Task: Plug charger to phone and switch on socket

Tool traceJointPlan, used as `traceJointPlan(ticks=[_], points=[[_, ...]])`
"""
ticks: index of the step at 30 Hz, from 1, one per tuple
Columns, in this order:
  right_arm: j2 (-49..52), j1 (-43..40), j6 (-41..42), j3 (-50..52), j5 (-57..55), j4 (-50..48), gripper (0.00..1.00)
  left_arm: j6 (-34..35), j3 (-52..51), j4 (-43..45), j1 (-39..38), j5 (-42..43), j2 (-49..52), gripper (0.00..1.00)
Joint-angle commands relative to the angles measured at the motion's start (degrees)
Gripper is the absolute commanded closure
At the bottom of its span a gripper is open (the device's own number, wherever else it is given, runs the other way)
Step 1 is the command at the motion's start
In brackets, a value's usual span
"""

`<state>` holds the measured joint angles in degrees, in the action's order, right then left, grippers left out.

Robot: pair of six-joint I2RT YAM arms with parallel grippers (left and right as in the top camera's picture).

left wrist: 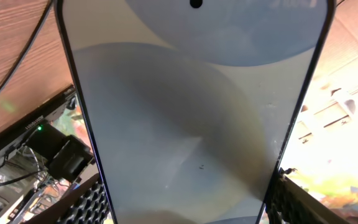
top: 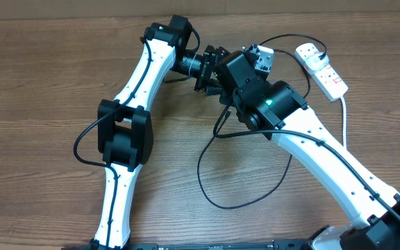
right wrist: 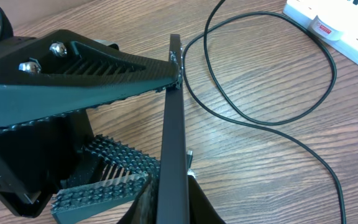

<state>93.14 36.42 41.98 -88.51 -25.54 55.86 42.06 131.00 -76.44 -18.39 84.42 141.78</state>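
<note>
Two pads (left wrist: 87, 202) of your left end effector (left wrist: 191, 202) clamp the phone (left wrist: 191, 118) by its edges, above the counter (top: 47, 83). Your right end effector (top: 231, 69) sits alongside; it is almost shut. The charger (right wrist: 260, 121) loops beside the socket (top: 321, 68).

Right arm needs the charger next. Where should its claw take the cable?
The slack loop of the charger, from straight above, across the strand: it lies flat on the table, apart from the socket. Its connector tip is visible.
</note>
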Motion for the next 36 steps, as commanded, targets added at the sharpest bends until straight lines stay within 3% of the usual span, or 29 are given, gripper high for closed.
traceJointPlan(ticks=[1, 12, 15, 18, 22, 26, 30, 32, 36], points=[[0.6, 0.3, -0.2, -1.6, -0.4, -0.5, 0.95, -0.3, 2.0, 0.0, -0.4, 2.3, 0.2, 0.4], [0.5, 0.3, -0.5, -3.7, -1.6, -0.3, 0.96, -0.9, 2.0, 1.7, -0.4, 2.0, 0.2, 0.35], [0.4, 0.2, -0.4, -6.0, -3.1, 0.9, 0.96, -0.9, 2.0, 3.6, -0.3, 2.0, 0.2, 0.16], [0.3, 0.2, -0.4, -8.3, -4.5, 1.7, 0.96, -0.8, 2.0, 4.9, -0.3, 2.0, 0.2, 0.03], [-0.2, -0.6, 1.4, -9.0, -5.9, 1.7, 0.96, -0.7, 2.0, 5.2, -0.1, 2.0, 0.2, 0.01], [-0.2, -3.1, 10.3, -9.0, -5.8, 4.1, 0.96, -0.7, 2.0, 5.2, 0.6, 2.0, 0.2, 0.01], [-0.2, -6.4, 28.7, -9.0, -3.8, 9.1, 0.96, -0.7, 2.0, 5.4, 1.5, 2.0, 0.2, 0.04], [-0.2, -8.0, 38.1, -9.0, 0.2, 11.1, 0.96, -0.7, 2.0, 5.5, 1.9, 2.0, 0.2, 0.07], [-0.2, -9.9, 49.2, -9.0, 9.5, 11.0, 0.96, -0.7, 2.0, 7.4, 2.1, 1.2, 0.2, 0.11]])
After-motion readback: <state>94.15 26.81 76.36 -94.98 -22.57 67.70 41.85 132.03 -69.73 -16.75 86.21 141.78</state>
